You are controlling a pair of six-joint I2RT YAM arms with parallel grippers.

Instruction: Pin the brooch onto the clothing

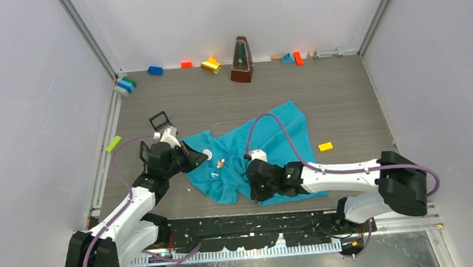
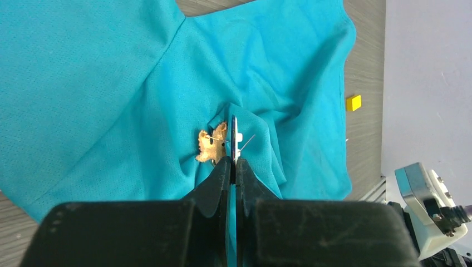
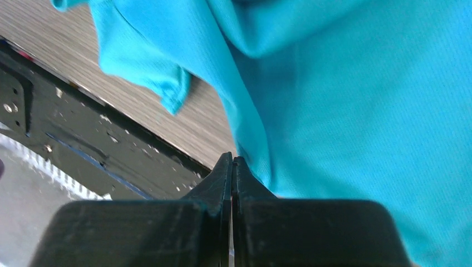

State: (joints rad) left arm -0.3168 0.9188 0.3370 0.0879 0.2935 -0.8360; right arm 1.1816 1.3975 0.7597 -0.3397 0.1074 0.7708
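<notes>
1. Left fingers (image 2: pixel 220 181): nearly closed, holding the brooch edge-on above the clothing.
2. Brooch (image 2: pixel 211 146): round and whitish, held in the left fingers above the clothing.
3. Clothing: crumpled on the near middle of the surface (image 1: pixel 345 101).
4. Right fingers (image 3: pixel 222 181): pressed together at the clothing's near edge, with nothing seen between them.
5. Progress, as judged: the brooch is still held in the left fingers, and fastening remains.
</notes>
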